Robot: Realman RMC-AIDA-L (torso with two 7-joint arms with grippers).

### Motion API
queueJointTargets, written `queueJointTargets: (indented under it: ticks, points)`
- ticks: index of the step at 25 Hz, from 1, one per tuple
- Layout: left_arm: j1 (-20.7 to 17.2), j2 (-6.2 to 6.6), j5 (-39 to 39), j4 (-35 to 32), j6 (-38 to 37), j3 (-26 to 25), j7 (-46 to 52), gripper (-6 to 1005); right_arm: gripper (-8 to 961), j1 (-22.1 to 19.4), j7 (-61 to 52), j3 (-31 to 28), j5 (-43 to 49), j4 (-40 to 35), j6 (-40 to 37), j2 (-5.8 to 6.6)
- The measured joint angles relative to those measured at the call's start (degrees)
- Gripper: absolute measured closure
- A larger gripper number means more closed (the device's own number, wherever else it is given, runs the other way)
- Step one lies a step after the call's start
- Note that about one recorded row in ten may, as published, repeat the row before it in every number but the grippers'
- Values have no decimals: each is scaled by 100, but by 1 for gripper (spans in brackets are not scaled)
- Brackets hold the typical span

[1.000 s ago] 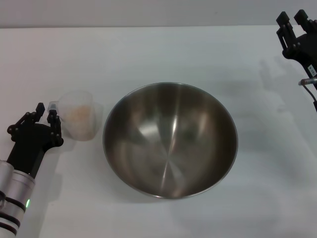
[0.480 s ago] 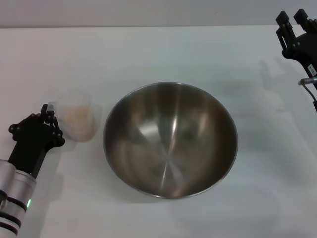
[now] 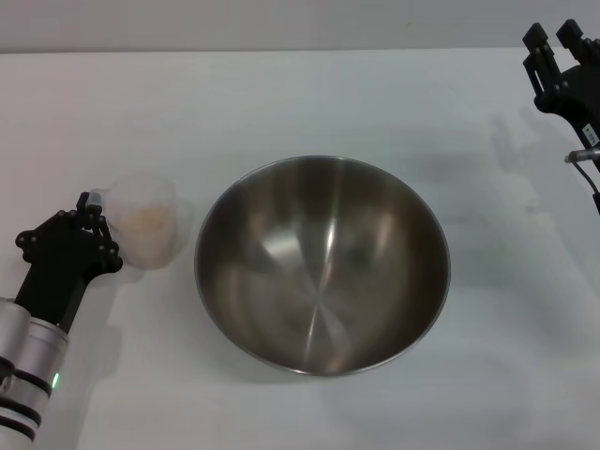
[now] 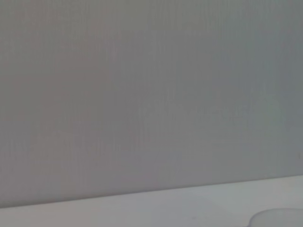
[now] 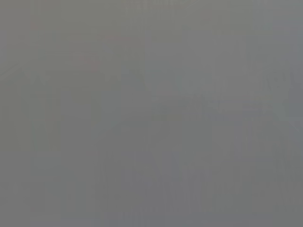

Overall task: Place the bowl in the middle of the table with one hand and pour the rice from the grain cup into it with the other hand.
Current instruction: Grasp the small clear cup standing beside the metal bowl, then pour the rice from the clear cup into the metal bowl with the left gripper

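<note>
Large round stainless-steel mixing bowl (image 3: 322, 264), brushed and shiny inside, thin rim, sits at about the centre of the plain white tabletop (image 3: 281, 103); placing looks done, and nothing is in it yet. Small clear, slightly frosted plastic measuring cup (image 3: 145, 225) stands upright at the bowl's 9 o'clock, just beside its rim, whether touching I cannot tell. Pale beige rice grains (image 3: 145, 217) show as a low heap through the cup wall. Left gripper (image 3: 91, 214), black, linkage-type, lies at the cup's 9 o'clock, fingertips drawn narrow around the cup's side handle; looks like a grip, though contact is not clear enough to swear to. Forearm runs from 7 o'clock up toward the cup; the handle points left, across the arm's line, and the cup's mouth faces up. Left arm is plainly the nearer one. Judged next step: lift, carry toward 3 o'clock over the rim, tip. The light plastic may twist in a thin handle grip. Right gripper (image 3: 557, 39) is parked at the table's 2 o'clock corner, well apart, fingers spread. Wrist views show nothing useful.
</note>
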State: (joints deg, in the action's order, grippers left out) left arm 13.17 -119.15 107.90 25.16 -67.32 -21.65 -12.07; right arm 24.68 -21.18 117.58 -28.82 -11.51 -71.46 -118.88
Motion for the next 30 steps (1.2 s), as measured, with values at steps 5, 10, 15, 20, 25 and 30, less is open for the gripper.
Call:
queueJointTargets:
  ticks: [5, 10, 15, 20, 25, 30]
  points:
    - [100, -3, -9, -47, -246, -10, -19, 980, 521, 3, 0, 0, 0, 0, 0, -3]
    - [202, -3, 44, -91, -713, 25, -626, 979, 521, 10, -1, 0, 0, 0, 0, -4]
    - [273, -3, 536, -212, -1436, 34, -980, 979, 521, 10, -1, 0, 0, 0, 0, -3]
    - [407, -3, 1179, -247, -1765, 37, -1521, 979, 520, 44, 0, 116, 0, 0, 0, -3]
    - [563, -3, 1557, -215, -1806, 39, -1921, 980, 520, 90, 33, 245, 0, -12, 0, -3]
    - [600, -3, 1889, -204, -1853, 39, -2486, 979, 520, 96, 18, 246, 0, -18, 0, -3]
